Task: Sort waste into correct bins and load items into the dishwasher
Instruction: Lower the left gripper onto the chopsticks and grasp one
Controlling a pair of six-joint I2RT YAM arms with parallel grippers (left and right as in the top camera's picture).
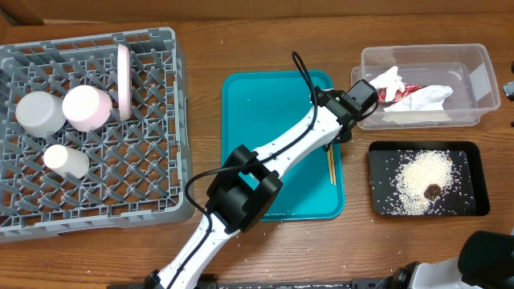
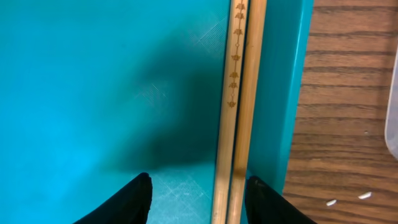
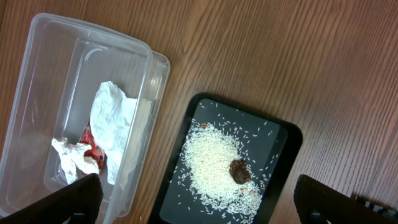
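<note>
My left gripper (image 1: 336, 136) (image 2: 198, 180) is low over the teal tray's right edge. It is open astride a pair of wooden chopsticks (image 2: 239, 93) (image 1: 330, 164), which lie close to its right finger. My right gripper (image 3: 198, 186) hangs wide open and empty off to the side of the black tray (image 3: 280, 143) (image 1: 474, 160), where the rice (image 3: 208, 155) and a brown scrap (image 3: 240, 171) lie. The clear tub (image 3: 37, 74) (image 1: 474, 60) holds the napkin (image 3: 112, 118) and red wrapper (image 3: 93, 146). In the grey crate (image 1: 120, 193) are the plate (image 1: 123, 76), pink bowl (image 1: 87, 107), white bowl (image 1: 38, 112) and cup (image 1: 66, 160).
The teal tray (image 1: 265, 120) (image 2: 93, 74) sits mid-table between crate and bins, with my left arm stretched diagonally over it. A few stray rice grains (image 2: 364, 195) lie on the wood beside it. My right arm's base (image 1: 482, 253) is at the bottom right corner.
</note>
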